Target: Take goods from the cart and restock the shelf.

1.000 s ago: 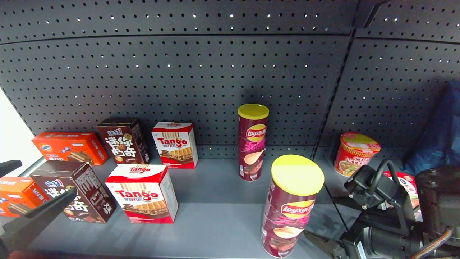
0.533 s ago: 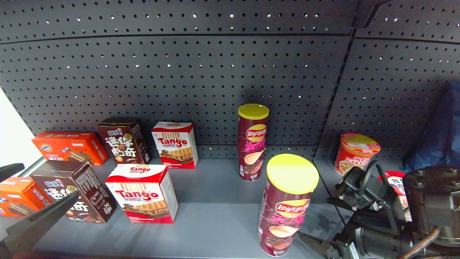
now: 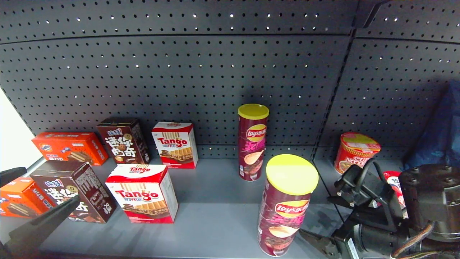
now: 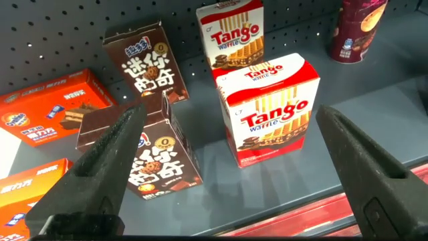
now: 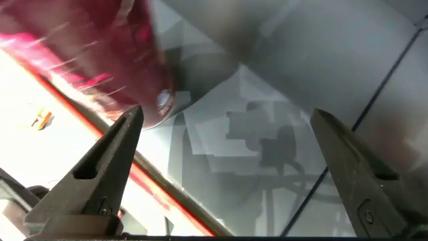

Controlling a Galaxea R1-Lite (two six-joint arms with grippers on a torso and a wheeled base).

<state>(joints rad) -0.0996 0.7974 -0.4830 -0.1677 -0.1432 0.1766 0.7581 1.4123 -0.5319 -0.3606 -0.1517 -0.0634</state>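
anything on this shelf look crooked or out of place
Nothing spilled or damaged. The front brown cookie box is turned at an angle, side showing, while the front wafer box beside it faces forward. The front chip can stands upright near the shelf edge.

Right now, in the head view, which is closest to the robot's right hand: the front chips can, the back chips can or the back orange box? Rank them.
From the right hand:
1. Front chips can, right beside it, at the front.
2. Back chips can, farther back, in the middle.
3. Back orange box, far left rear.
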